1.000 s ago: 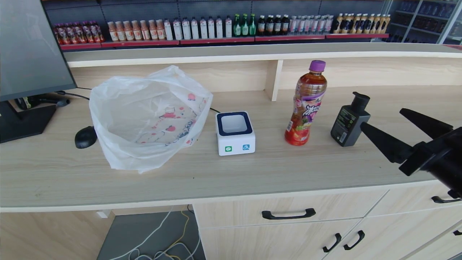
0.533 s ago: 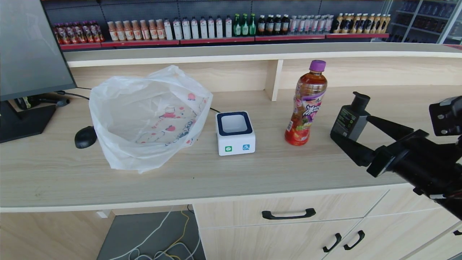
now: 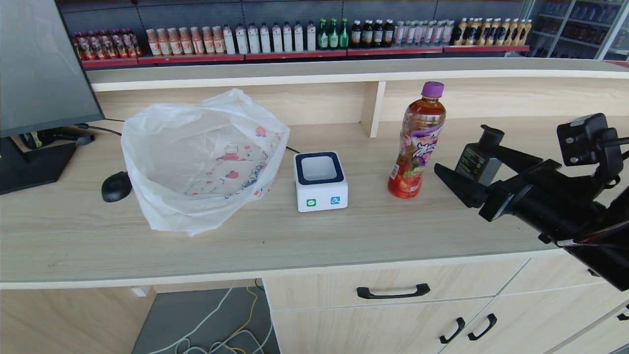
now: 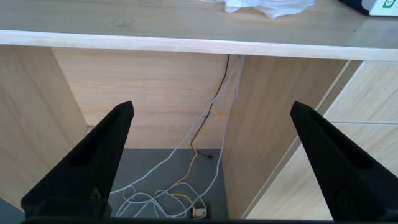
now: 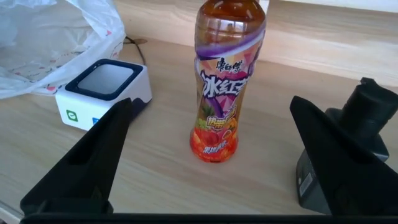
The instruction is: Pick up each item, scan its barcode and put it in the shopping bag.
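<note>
Now my right tool [image 3: 464,160] is spread wide just beside the pump bottle [image 3: 472,162], facing the upright tea bottle [image 3: 416,142] on the surface [image 3: 295,236]. The scanner [image 3: 320,181] and bag [image 3: 196,157] stand further left. My left tool [image 4: 211,106] hangs spread below the surface's edge.

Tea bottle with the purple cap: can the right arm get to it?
Probably yes: the right end effector is open, the tea bottle straight ahead, nothing between. A dark pump bottle sits close beside it.

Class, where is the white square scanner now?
Head view: the white square scanner sits between the white plastic shopping bag, left, and the purple-capped tea bottle, right.
</note>
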### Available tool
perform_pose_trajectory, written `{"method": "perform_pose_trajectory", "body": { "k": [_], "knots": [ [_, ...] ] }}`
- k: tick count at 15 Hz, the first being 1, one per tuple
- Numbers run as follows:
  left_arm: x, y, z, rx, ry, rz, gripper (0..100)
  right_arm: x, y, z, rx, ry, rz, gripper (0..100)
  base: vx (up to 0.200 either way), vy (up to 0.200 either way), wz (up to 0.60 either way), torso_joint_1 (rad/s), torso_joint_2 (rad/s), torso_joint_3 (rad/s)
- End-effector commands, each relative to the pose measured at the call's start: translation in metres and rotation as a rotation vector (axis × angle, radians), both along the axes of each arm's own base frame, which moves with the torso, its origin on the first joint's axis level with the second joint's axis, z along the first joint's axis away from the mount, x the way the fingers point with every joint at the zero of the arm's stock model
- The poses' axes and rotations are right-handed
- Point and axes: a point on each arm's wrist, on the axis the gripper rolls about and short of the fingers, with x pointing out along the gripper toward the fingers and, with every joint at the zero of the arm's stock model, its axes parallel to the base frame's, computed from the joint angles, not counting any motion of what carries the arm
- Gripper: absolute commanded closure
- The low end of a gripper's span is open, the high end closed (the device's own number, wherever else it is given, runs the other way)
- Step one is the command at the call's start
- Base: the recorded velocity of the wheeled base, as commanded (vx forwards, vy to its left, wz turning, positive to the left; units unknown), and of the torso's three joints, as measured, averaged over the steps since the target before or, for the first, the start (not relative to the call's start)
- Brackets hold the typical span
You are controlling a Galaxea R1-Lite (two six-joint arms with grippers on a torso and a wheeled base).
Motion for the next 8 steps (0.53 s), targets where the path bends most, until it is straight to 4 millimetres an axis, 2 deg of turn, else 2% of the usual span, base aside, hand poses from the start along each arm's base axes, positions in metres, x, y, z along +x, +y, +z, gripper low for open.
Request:
{"method": "perform_pose_trajectory", "body": {
  "k": [1, 8],
  "knots": [
    [0.0, 0.0, 0.0, 0.0, 0.0, 0.0, 0, 0.007, 0.003, -0.001, 0.0, 0.002, 0.002, 0, 0.0, 0.0, 0.0, 0.0, 0.0, 0.0],
    [0.0, 0.0, 0.0, 0.0, 0.0, -0.001, 0, 0.021, 0.017, -0.001, -0.005, -0.011, 0.009, 0, 0.0, 0.0, 0.0, 0.0, 0.0, 0.0]
  ]
}}
